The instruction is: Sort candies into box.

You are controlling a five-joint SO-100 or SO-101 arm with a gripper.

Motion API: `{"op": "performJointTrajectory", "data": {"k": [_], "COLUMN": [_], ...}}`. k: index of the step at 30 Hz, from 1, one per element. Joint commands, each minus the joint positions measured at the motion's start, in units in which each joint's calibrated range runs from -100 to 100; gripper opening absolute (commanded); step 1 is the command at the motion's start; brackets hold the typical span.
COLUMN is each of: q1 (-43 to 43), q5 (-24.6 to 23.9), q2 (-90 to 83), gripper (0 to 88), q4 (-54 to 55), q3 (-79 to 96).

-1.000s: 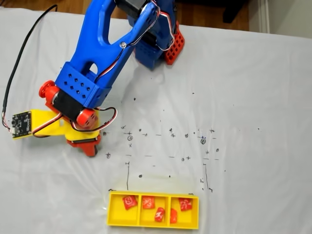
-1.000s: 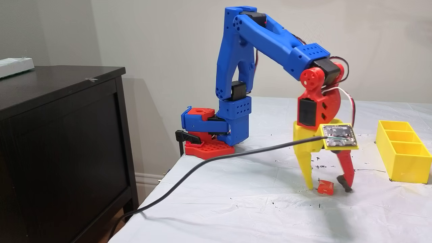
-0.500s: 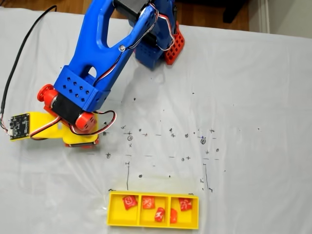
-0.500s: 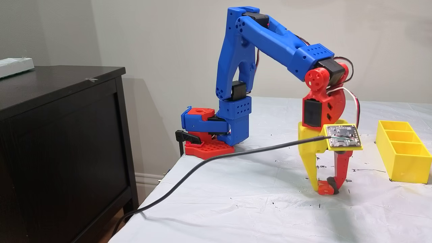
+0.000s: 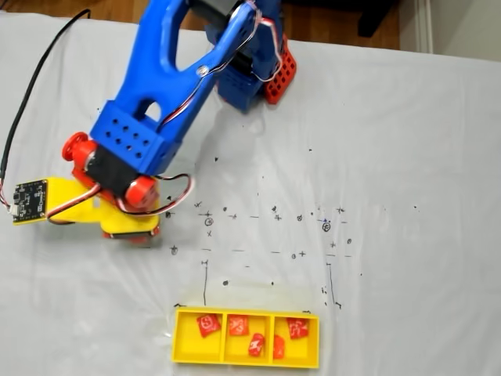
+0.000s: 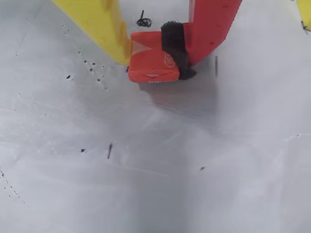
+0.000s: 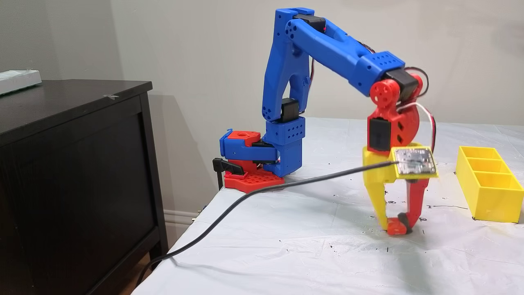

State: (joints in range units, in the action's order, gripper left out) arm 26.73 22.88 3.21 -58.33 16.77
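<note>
My gripper (image 7: 394, 224) is shut on one red candy (image 7: 393, 228) at the table surface, left of the box in that fixed view. In the wrist view the candy (image 6: 149, 63) sits squeezed between the yellow finger (image 6: 104, 24) and the red finger's black pad (image 6: 174, 46), with my gripper (image 6: 151, 54) shut on it. The yellow box (image 5: 182, 345) lies at the bottom of a fixed view, with several red candies (image 5: 239, 325) spread over its three compartments. The box (image 7: 489, 196) also stands at the right edge of the side view.
The blue arm's base (image 7: 251, 164) is clamped at the table's far edge. A black cable (image 7: 245, 196) trails from the wrist camera board over the table's left edge. A dark cabinet (image 7: 73, 164) stands beside the table. Pen marks dot the white cover (image 5: 274, 211).
One second ago the fingers stood open around the candy. They have since closed on it, and the wrist has shifted slightly toward the box and up.
</note>
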Motion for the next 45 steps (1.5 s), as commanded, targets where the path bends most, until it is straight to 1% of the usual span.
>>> {"op": "performJointTrajectory", "data": {"k": [1,2,4,10,17,23,31,45], "q1": [-4.08,-6.16,-8.16,-13.41,-16.31,-17.76,-18.85,-19.03], "q5": [-2.25,-3.71,-5.13,-8.55,-11.77,-12.6,-12.41,-13.92], "q2": [-11.78,-13.65,-14.83,-13.48,-5.5,1.37,4.33,8.91], "gripper": [0.2,0.2,0.2,0.2,0.2,0.2,0.2,0.2], "q4": [-0.32,0.0,0.99,0.74,-3.19,-5.81,-5.56,-4.74], "q3": [-4.61,-5.25,-5.52,-10.08,-25.46,-33.65,-32.29,-35.02]}}
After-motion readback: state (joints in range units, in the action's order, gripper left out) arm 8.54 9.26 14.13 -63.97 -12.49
